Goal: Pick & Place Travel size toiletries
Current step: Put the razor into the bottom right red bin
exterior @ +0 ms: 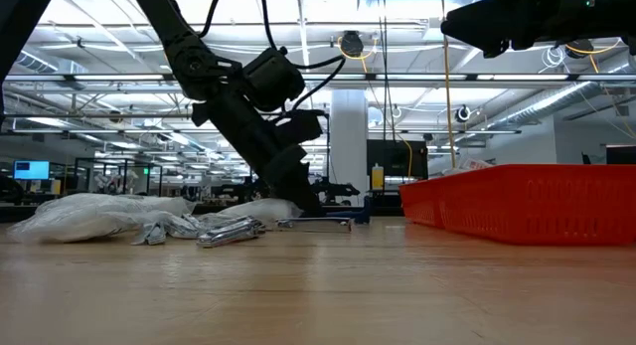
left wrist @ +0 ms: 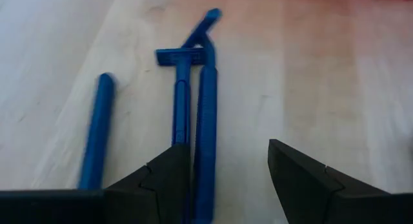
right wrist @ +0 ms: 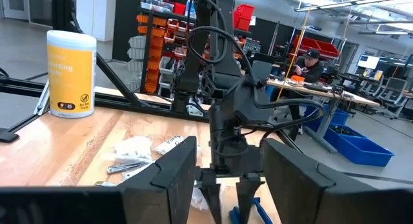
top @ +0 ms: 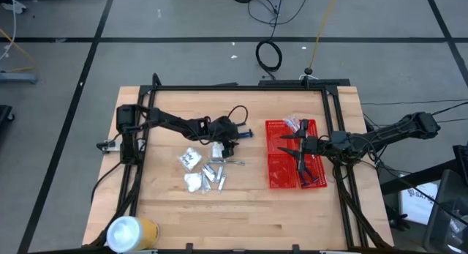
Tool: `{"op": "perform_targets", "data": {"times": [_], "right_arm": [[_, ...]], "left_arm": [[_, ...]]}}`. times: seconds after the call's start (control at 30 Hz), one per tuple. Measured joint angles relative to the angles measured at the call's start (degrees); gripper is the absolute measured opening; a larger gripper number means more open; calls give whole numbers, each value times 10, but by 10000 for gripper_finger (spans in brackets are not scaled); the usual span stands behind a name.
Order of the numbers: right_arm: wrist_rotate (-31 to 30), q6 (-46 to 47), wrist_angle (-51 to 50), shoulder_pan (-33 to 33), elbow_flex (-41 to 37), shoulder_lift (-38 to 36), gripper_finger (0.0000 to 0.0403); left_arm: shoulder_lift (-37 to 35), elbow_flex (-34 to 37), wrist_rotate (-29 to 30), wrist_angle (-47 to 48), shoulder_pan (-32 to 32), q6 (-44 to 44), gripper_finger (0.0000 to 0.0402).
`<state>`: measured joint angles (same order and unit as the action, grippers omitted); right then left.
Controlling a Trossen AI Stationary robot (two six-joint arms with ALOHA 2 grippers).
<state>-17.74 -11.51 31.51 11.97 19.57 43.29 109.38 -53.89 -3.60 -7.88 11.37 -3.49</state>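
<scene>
Three blue-handled toiletries lie side by side on the wooden table: a razor (left wrist: 181, 88), a stick with a bent far end (left wrist: 206, 101) and another stick (left wrist: 97, 130). My left gripper (left wrist: 229, 179) is open, slanting down over their near ends (top: 235, 143). More toiletries, white packets (top: 191, 160) and silver tubes (top: 214, 173), lie in a heap nearer the front. My right gripper (top: 296, 148) hangs open and empty above the red basket (top: 281, 173). My left gripper has the bent-ended stick's near end (left wrist: 205, 179) just inside one finger (left wrist: 164, 182), and the razor's handle runs under that same finger. The fingers lie along the handles, slanting down. Whether a finger touches either handle I cannot tell.
The red basket (exterior: 527, 201) holds a few small items in its long right-hand compartment (top: 296, 124). A white-and-yellow canister (top: 131, 232) stands at the front left corner. A black frame (top: 241, 87) runs round the table. A person (right wrist: 310, 62) sits at a desk beyond.
</scene>
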Motion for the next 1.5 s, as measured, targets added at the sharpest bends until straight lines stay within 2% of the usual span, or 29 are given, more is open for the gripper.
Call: {"op": "perform_targets", "data": {"times": [0.13, 0.23, 0.3, 0.4, 0.6, 0.67, 0.73, 0.87, 0.97, 1.23, 1.5], "right_arm": [[0, 2, 0, 0, 0, 0, 164], [0, 3, 0, 0, 0, 0, 164], [0, 3, 0, 0, 0, 0, 164], [0, 3, 0, 0, 0, 0, 164], [0, 2, -1, 0, 0, 0, 164], [-1, 0, -1, 0, 0, 0, 164], [-1, -2, -2, -2, 0, 0, 164], [0, -1, -1, -8, 0, 0, 164], [0, -1, -1, -13, 0, 0, 164], [0, 1, -6, -15, 0, 0, 164], [0, 3, -7, -15, 0, 0, 164]], "left_arm": [[0, 1, -21, -30, -5, -7, 209], [2, 2, -107, -63, 6, 30, 209], [2, 2, -139, -85, 12, 37, 209], [-1, 2, -116, -83, 20, 34, 209], [-23, 2, 59, -54, 34, -23, 209], [-27, 2, 87, -48, 39, -39, 209], [-27, -8, 82, -35, 47, -53, 209], [-18, -58, 23, 74, 70, -57, 209], [-14, -85, 19, 133, 78, -61, 209], [3, -96, 17, 168, 79, -71, 209], [49, -99, 17, 155, 80, -65, 207]]}}
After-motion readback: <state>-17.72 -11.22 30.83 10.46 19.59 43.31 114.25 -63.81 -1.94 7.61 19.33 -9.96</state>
